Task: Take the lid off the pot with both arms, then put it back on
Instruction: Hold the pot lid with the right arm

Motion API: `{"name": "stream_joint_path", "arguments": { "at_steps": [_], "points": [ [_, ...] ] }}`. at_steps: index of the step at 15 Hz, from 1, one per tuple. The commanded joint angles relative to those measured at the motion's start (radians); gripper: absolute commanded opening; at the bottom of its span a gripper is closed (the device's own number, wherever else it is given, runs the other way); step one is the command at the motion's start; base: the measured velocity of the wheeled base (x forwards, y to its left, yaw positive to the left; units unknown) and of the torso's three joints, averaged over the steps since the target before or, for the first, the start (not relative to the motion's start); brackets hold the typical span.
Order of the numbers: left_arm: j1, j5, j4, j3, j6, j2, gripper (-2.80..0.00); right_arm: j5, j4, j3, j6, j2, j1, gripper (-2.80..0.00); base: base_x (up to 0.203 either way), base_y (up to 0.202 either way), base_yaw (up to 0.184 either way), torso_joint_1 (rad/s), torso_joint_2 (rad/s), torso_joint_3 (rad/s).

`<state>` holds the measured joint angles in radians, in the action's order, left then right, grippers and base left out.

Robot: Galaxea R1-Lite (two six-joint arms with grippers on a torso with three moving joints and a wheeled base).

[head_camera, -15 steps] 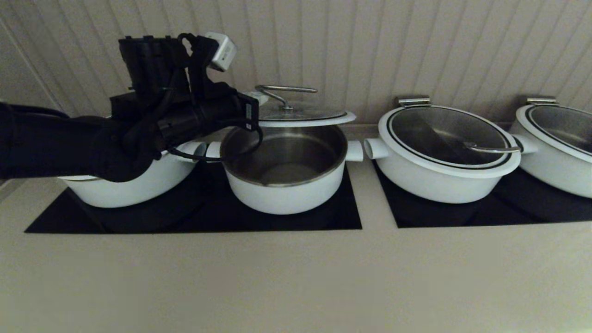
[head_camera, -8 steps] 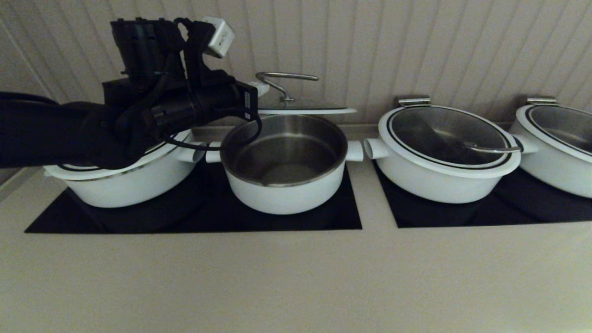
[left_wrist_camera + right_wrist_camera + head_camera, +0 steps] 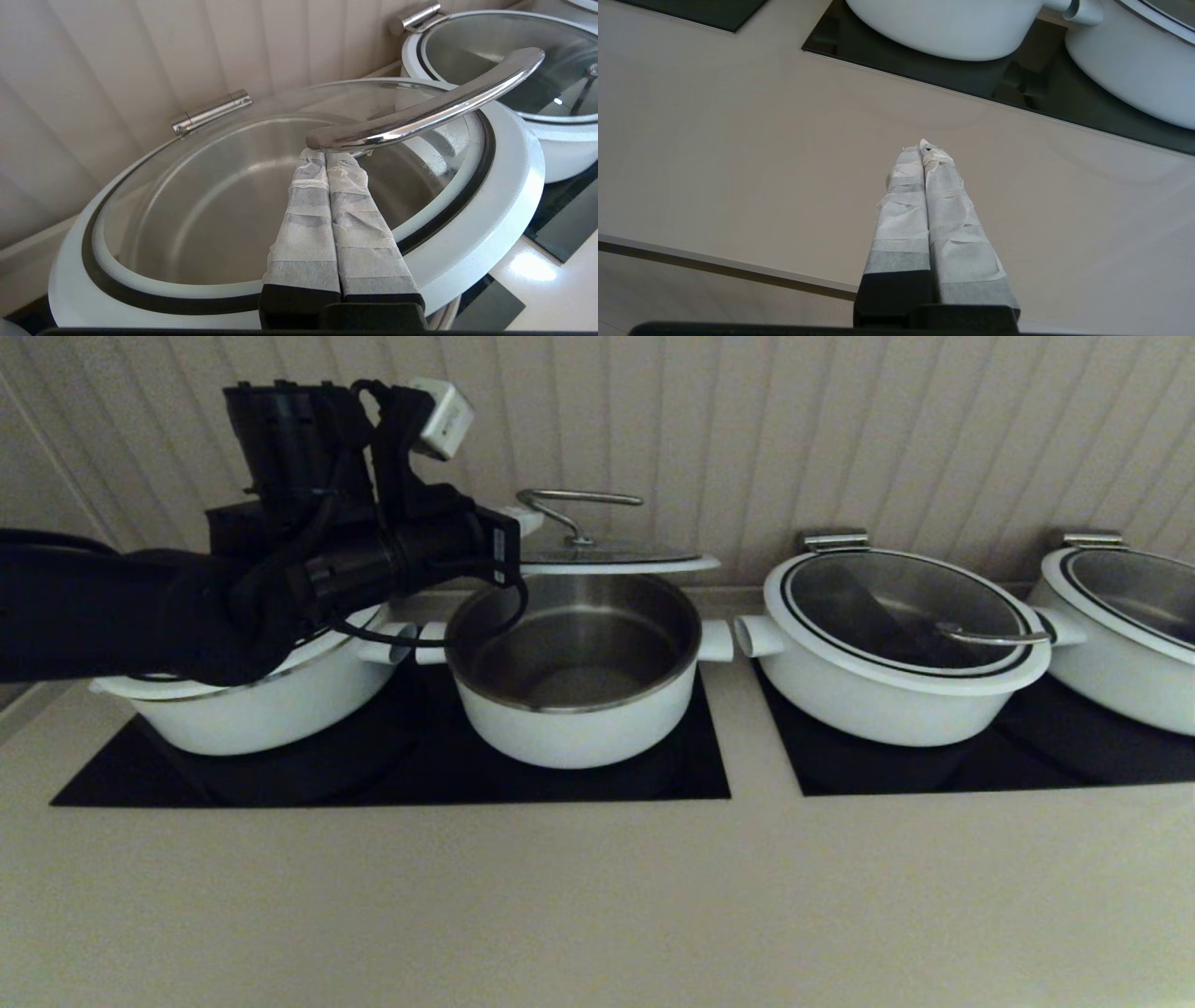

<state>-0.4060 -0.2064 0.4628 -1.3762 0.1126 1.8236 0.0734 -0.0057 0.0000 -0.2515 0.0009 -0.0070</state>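
Four white pots stood in a row on the desk [image 3: 597, 896], two on each of two black cooktop panels. Counted from the robot's left: a covered pot [image 3: 252, 709] partly hidden behind the left arm, the open pot [image 3: 574, 672] with its steel interior exposed, a third pot [image 3: 901, 644] closed by a glass lid, and a fourth pot [image 3: 1130, 616] cut off by the edge of the head view, also covered.

One lid [image 3: 611, 558], glass with a white rim and a single arched metal handle [image 3: 579, 502], was held in the air over the rear edge of the open pot, tilted up on its rear hinge with the front edge raised.

The left hand [image 3: 332, 156] had its two tape-wrapped fingers [image 3: 303, 219] pressed together beneath the near end of that handle, tips touching its underside, so that the lid was held up. A metal hinge bracket [image 3: 212, 112] showed at the lid's far rim.

The right hand [image 3: 924, 148] hung above bare desk surface in front of the right cooktop panel [image 3: 924, 65], its two wrapped fingers closed against each other with nothing between them. It did not appear in the head view.
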Motion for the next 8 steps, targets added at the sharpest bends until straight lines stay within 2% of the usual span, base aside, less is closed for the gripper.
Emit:
{"name": "stream_joint_path", "arguments": {
  "at_steps": [1,3,4,8],
  "points": [
    [0.0,0.0,0.002,0.038,0.002,-0.006,-2.8,0.0,-0.002,0.0,-0.006,0.004,0.001,-2.8,0.0,0.0,0.0,0.0,0.0,0.0],
    [-0.001,-0.001,0.002,0.064,0.002,-0.01,-2.8,0.018,-0.004,-0.025,-0.007,0.019,0.001,-2.8,0.0,0.0,0.0,0.0,0.0,0.0],
    [-0.001,-0.001,0.002,0.066,0.002,-0.007,-2.8,0.052,-0.007,-0.061,0.012,0.061,0.001,-2.8,0.0,0.0,0.0,0.0,0.0,0.0],
    [-0.004,-0.002,0.003,0.063,0.002,0.005,-2.8,0.152,-0.169,-0.168,0.084,0.441,0.004,-2.8,0.0,0.0,0.0,0.0,0.0,0.0]
  ]
}}
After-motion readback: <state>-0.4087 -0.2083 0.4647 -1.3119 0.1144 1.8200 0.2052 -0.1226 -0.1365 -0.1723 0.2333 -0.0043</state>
